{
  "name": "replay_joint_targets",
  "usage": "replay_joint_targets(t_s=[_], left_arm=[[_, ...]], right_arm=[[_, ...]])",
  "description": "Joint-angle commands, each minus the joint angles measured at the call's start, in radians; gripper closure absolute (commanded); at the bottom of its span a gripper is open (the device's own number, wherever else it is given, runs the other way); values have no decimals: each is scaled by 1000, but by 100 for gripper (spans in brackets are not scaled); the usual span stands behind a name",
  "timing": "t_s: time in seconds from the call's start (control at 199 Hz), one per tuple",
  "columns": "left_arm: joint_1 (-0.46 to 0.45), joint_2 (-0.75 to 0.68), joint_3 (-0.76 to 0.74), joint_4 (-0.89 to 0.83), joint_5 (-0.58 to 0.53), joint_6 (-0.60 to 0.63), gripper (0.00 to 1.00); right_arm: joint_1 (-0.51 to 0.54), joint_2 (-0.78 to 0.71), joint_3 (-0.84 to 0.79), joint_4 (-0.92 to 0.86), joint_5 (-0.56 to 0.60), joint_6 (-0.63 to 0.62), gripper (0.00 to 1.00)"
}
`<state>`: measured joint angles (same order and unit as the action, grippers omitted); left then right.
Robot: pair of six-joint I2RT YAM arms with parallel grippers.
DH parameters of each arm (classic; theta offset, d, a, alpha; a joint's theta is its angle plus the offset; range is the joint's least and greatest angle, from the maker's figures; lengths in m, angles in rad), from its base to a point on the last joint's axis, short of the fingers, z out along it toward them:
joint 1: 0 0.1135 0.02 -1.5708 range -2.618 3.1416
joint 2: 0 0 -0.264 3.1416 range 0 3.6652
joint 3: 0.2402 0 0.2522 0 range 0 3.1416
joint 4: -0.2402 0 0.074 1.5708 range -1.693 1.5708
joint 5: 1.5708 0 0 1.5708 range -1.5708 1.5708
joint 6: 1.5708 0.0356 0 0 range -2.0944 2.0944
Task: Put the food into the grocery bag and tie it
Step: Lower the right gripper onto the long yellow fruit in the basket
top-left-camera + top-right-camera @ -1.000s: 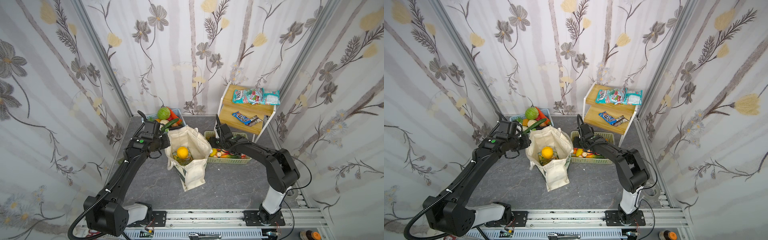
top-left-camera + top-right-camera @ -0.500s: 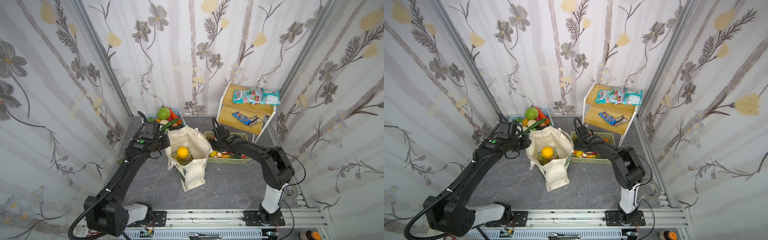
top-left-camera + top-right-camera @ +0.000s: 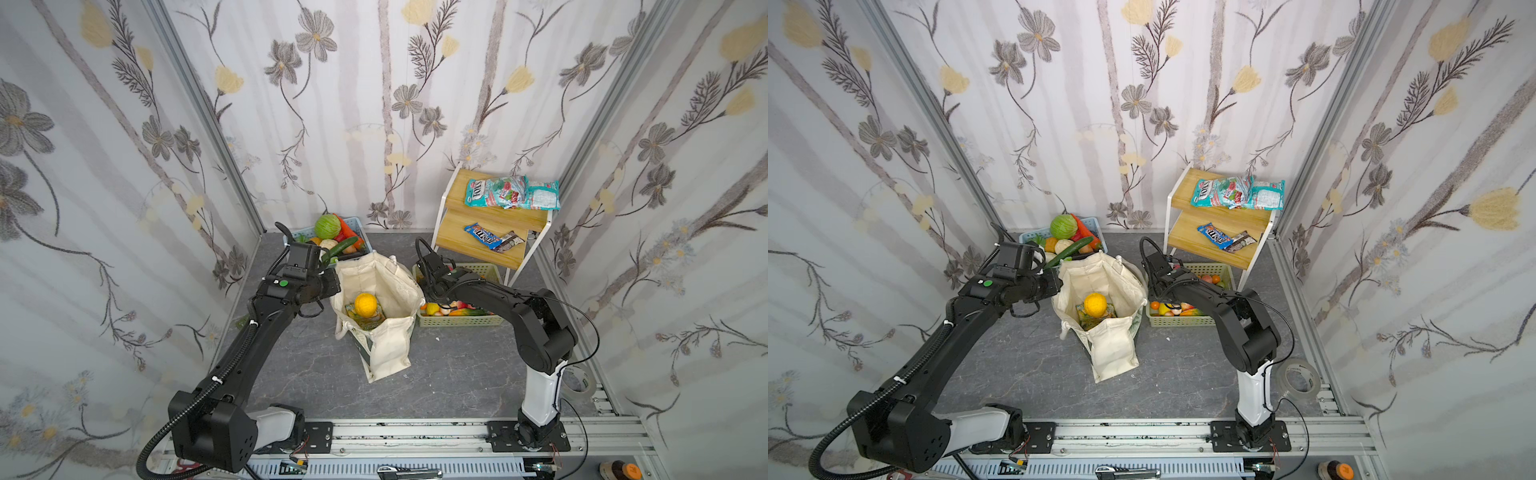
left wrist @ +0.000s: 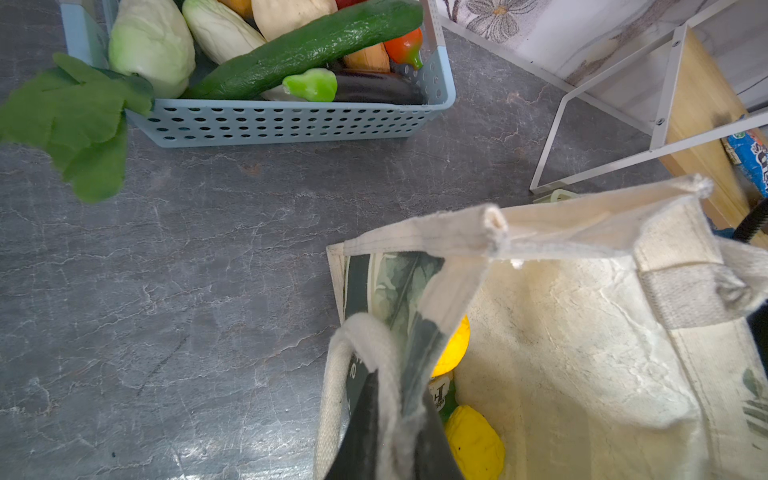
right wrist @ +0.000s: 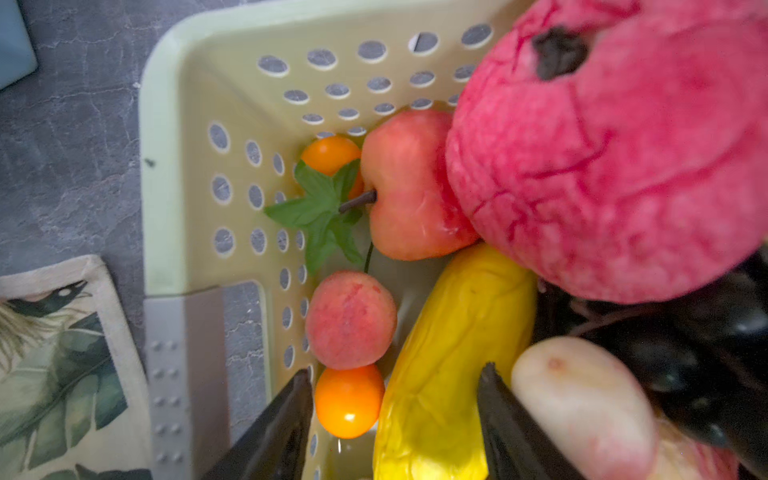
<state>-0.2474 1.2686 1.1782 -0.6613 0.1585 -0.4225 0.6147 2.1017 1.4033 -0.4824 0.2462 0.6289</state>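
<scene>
The grocery bag [image 3: 384, 349] stands open mid-floor in both top views, a cream tote with leaf-print sides [image 4: 395, 286]. Inside lie a round yellow-orange fruit [image 3: 365, 304] and a green-and-yellow packet [image 3: 368, 321]. My left gripper [image 4: 395, 419] is shut on the bag's left rim and its cream handle [image 4: 365, 336], holding the mouth up. My right gripper [image 5: 397, 371] is down in the pale green basket [image 5: 166, 166], open. A small orange [image 5: 349, 401] and a yellow oblong fruit [image 5: 449, 353] lie between its fingers, neither visibly pinched.
The green basket also holds a big pink fruit [image 5: 615, 166], peaches and a pale oblong piece [image 5: 582, 407]. A blue basket [image 4: 291, 120] of vegetables stands behind the bag. The wooden shelf [image 3: 490, 216] carries teal packets [image 3: 511, 193] and a blue packet [image 3: 482, 237]. A tape roll [image 3: 1298, 380] lies at the right.
My right gripper has slid a little along the green basket away from the bag and dropped among the fruit, its jaws spreading wider. The left gripper and the bag have stayed put.
</scene>
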Motion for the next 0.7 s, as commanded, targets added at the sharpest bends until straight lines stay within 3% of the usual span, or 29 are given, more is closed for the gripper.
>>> replay_joint_targets(t_s=[0.0, 0.386, 0.697], left_arm=[[2, -1, 11, 0, 4, 10, 100], [7, 5, 18, -6, 16, 47, 100], [11, 5, 12, 2, 24, 53, 100]], right_arm=[[17, 21, 33, -108, 113, 45, 36], [36, 37, 31, -202, 137, 143, 35], [13, 70, 19, -83, 37, 153, 34]])
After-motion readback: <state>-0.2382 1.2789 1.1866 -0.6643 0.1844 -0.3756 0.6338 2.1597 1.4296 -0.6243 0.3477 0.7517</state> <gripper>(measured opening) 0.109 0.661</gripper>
